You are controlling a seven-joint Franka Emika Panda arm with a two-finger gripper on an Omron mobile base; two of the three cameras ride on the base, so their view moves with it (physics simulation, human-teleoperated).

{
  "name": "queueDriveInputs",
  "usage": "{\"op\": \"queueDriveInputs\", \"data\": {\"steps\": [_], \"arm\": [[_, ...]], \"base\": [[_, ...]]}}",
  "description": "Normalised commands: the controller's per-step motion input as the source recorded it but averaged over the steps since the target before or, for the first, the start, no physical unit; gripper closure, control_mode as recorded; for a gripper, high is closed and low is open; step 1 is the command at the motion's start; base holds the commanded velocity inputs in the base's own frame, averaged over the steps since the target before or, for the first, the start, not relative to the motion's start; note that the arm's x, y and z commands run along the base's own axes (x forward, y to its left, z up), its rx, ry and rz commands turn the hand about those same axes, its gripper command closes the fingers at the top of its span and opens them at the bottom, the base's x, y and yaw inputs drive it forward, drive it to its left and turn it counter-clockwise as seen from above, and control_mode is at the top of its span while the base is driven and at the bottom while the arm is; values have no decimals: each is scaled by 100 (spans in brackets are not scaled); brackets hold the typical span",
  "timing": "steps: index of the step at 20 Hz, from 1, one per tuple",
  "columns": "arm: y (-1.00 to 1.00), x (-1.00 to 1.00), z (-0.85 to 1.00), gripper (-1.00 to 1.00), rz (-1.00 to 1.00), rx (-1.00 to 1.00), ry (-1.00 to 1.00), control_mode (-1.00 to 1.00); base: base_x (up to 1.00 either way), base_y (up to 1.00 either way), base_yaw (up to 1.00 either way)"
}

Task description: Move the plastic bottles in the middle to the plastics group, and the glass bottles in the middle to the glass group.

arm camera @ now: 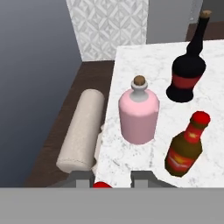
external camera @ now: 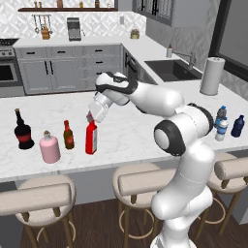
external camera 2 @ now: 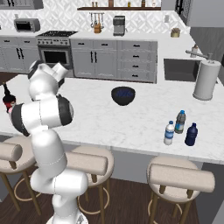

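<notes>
— Red slim bottle [external camera: 91, 138], white label: where?
— Upright on the marble counter [external camera: 126, 131], directly under the gripper [external camera: 92, 117], whose fingers straddle its cap; whether they clamp it, cannot tell.
— Beside the gripper?
— Small brown bottle [external camera: 68, 135] nearest, then pink squat bottle [external camera: 49, 147], black long-necked bottle [external camera: 23, 130] farthest.
— Elsewhere?
— Blue-capped white bottle [external camera 2: 169, 133], another blue-capped bottle [external camera 2: 180, 122] and dark blue bottle [external camera 2: 191, 134], well apart from the gripper.

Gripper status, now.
Gripper: at the cap of the slim red bottle, which stands on the counter; the fingertips flank the red cap in the hand view, but whether they are clamped on it cannot be told.
</notes>
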Motion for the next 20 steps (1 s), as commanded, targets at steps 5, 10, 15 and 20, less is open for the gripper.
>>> {"op": "queueDriveInputs", "data": {"steps": [5, 10, 15, 20], "arm": [[52, 16, -36, 100, 11, 0, -3, -100], [53, 23, -9, 100, 10, 0, 0, -100], [26, 19, 0, 100, 3, -3, 0, -100], [0, 30, -4, 100, 1, -4, 0, -100]], "base": [[0, 0, 0], [0, 0, 0], [0, 0, 0], [0, 0, 0]]}}
